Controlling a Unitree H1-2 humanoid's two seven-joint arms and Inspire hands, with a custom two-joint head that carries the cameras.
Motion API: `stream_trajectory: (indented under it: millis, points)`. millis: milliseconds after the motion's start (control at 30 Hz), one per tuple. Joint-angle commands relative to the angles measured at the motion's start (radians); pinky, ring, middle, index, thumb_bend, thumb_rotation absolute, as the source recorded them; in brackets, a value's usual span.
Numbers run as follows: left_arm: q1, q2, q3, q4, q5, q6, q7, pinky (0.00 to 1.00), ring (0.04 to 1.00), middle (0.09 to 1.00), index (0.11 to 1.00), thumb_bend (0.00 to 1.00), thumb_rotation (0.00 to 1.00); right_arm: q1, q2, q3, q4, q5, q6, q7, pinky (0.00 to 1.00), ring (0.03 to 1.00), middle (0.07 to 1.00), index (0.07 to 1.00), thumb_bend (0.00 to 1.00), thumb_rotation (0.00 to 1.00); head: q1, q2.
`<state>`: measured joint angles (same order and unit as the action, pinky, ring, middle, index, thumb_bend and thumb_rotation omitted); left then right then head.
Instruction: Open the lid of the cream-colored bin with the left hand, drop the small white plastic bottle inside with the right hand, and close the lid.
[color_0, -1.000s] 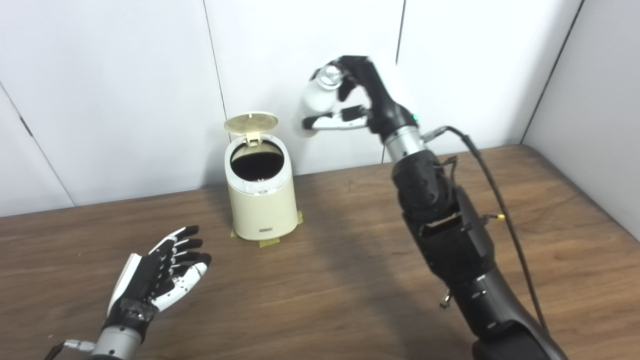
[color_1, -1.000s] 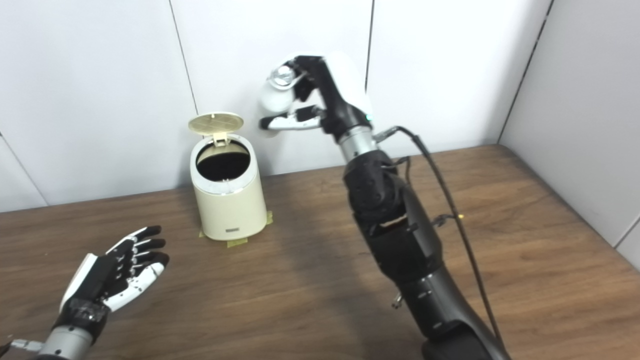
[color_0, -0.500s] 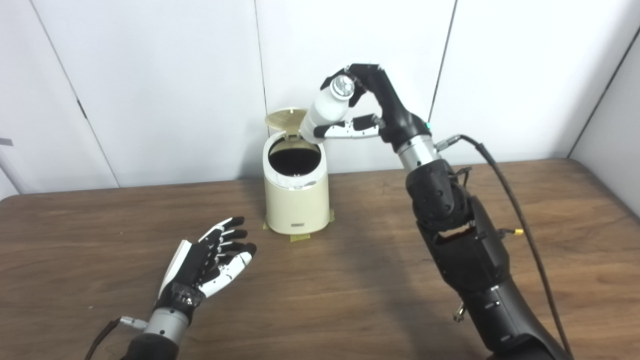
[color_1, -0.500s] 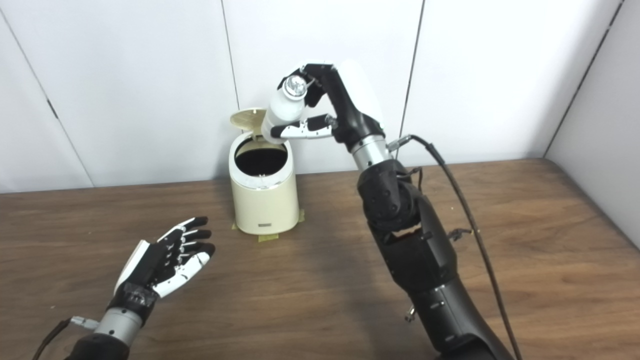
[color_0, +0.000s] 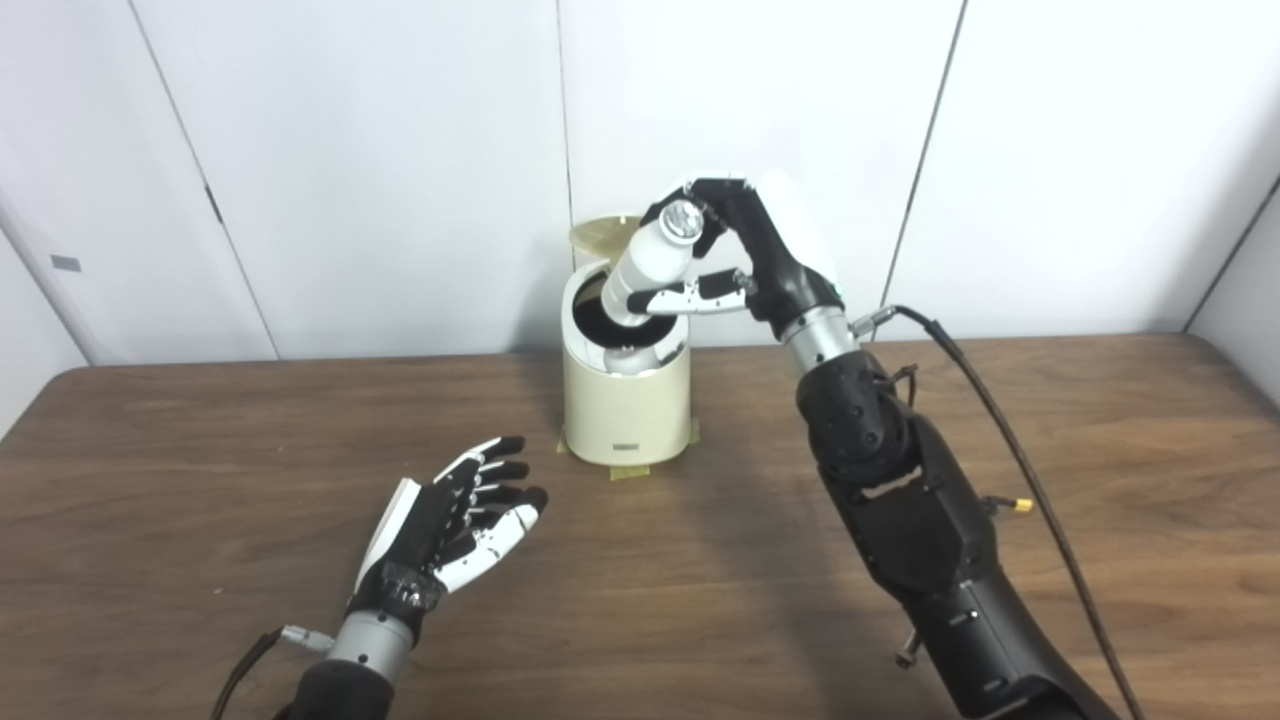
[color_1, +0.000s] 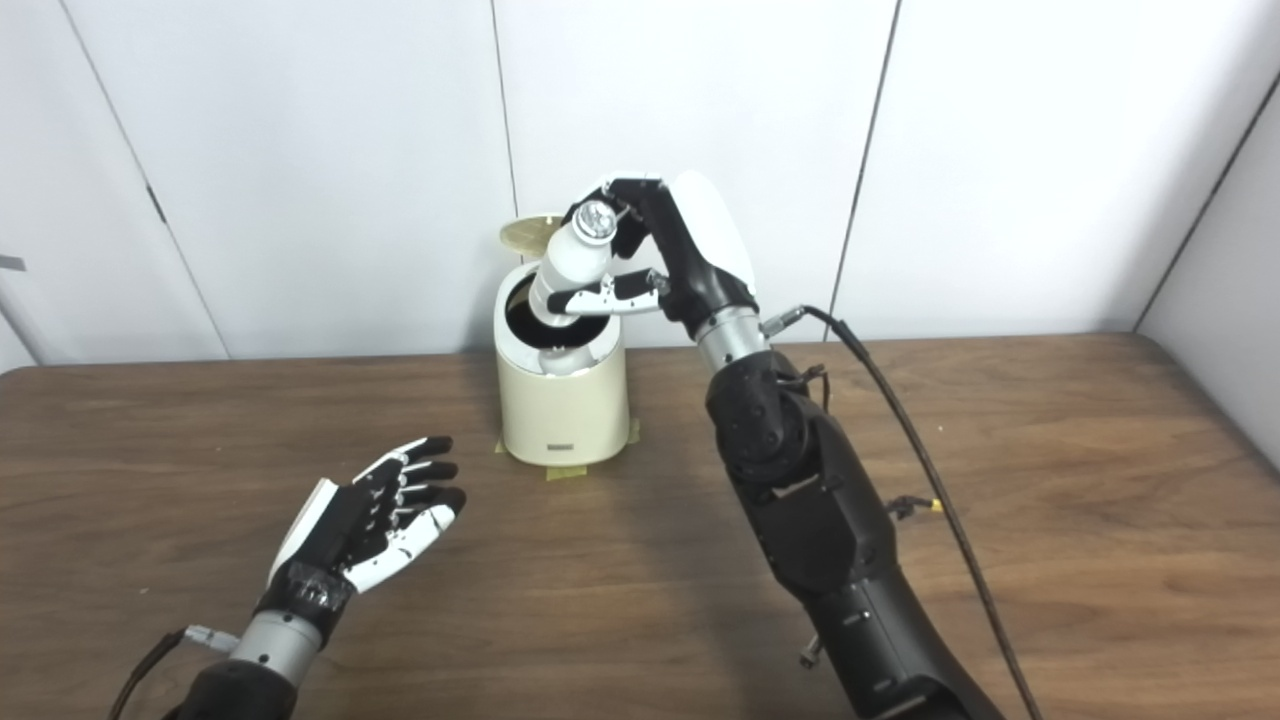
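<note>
On wood table (color_0: 200, 450) by white wall: right hand (color_0: 745, 265) grips bottle (color_0: 650, 265), left hand (color_0: 455, 525) splayed

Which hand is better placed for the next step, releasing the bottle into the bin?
Right. The right hand holds the small white plastic bottle over the open cream-colored bin; the left hand rests open and apart.

Two head cameras, side by side: you look forward and down across the wooden table (color_0: 200, 500) toward the far white wall (color_0: 380, 150). Both arms enter from the near edge. Range: medium, whole tabletop width visible. Shared area: cream bin (color_0: 627, 415) at far centre, both hands. In the right eye view the bin (color_1: 565, 415) sits further left.
</note>
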<state>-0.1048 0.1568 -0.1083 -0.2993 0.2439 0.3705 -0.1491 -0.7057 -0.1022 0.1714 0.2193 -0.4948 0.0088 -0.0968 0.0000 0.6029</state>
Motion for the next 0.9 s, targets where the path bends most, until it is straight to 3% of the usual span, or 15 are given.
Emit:
stream_trajectory:
  millis: [0,267,367,867]
  points:
    - [-0.018,0.000,0.007,-0.039,0.009,-0.033,0.022,0.71,0.773,0.819,0.890,0.56,0.47,-0.068,0.000,-0.007,-0.008,0.000,-0.045,-0.032,0.42,0.446,0.508,0.472,0.52,0.00,0.003,0.003]
    - [-0.013,0.000,0.010,-0.045,0.008,-0.033,0.018,0.71,0.771,0.818,0.889,0.55,0.48,-0.085,0.049,-0.035,0.094,0.004,-0.073,-0.143,0.41,0.439,0.502,0.481,0.52,0.00,0.002,0.008]
    - [-0.010,-0.003,0.003,-0.051,0.014,-0.030,0.017,0.71,0.776,0.823,0.896,0.54,0.48,-0.094,0.055,-0.038,0.127,0.010,-0.094,-0.169,0.37,0.447,0.503,0.480,0.50,0.00,0.006,0.009]
    - [0.010,-0.027,-0.001,-0.058,0.024,-0.022,0.026,0.72,0.782,0.826,0.894,0.54,0.48,-0.084,0.042,-0.044,0.156,0.035,-0.107,-0.187,0.36,0.448,0.501,0.481,0.50,0.00,0.007,0.028]
